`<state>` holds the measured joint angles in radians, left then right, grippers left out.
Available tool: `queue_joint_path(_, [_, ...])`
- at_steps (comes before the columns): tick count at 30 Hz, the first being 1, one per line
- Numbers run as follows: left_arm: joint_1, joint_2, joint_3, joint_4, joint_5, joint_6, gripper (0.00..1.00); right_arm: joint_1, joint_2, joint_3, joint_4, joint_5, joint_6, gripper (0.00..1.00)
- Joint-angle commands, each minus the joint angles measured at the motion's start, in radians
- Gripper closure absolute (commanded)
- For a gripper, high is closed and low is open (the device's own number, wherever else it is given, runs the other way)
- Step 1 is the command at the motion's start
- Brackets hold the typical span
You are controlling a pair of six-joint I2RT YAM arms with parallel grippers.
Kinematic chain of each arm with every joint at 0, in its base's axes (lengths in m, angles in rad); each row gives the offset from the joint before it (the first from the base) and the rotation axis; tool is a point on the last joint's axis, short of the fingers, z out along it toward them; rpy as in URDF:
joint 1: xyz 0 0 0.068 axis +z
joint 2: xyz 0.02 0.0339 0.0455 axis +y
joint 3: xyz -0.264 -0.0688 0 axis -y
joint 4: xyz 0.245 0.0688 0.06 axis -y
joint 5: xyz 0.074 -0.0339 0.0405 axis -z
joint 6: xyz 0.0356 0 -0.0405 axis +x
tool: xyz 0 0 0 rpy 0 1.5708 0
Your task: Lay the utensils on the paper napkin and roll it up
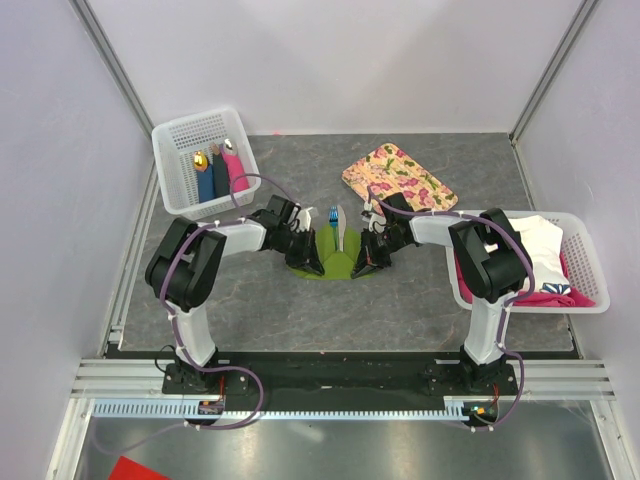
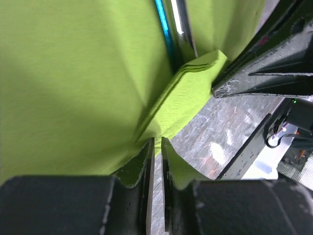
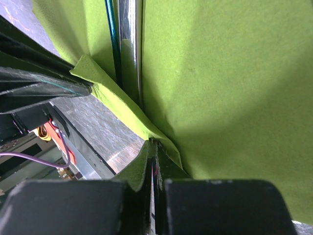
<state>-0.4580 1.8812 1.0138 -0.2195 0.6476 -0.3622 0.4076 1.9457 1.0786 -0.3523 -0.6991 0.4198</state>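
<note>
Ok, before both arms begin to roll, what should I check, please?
1. The left gripper is shut on the paper napkin: ok.
2. The right gripper is shut on it too: ok.
3. The blue utensil and the silver utensil lie side by side on the napkin: ok.
4. Both lie between the two grippers: ok.
5. Their far ends are inside the napkin: cannot tell.

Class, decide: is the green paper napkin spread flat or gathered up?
Gathered up: the paper napkin is pinched in the jaws of the left gripper and right gripper, its near edge raised at the ends of the utensils.
</note>
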Motion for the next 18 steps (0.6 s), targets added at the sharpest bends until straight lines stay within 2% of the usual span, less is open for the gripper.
queue_joint_path(1, [0.016,-0.001,-0.007,-0.023,-0.017,0.022,0.80,-0.004,0.021,0.009,-0.007,0.122,-0.039,1.00])
queue_joint_path(7, [0.021,-0.040,-0.030,-0.047,-0.035,0.052,0.74,-0.006,0.022,0.011,-0.014,0.133,-0.046,1.00])
queue_joint_path(18, [0.022,-0.083,-0.060,-0.060,-0.037,0.098,0.73,-0.003,0.012,0.012,-0.016,0.139,-0.069,1.00])
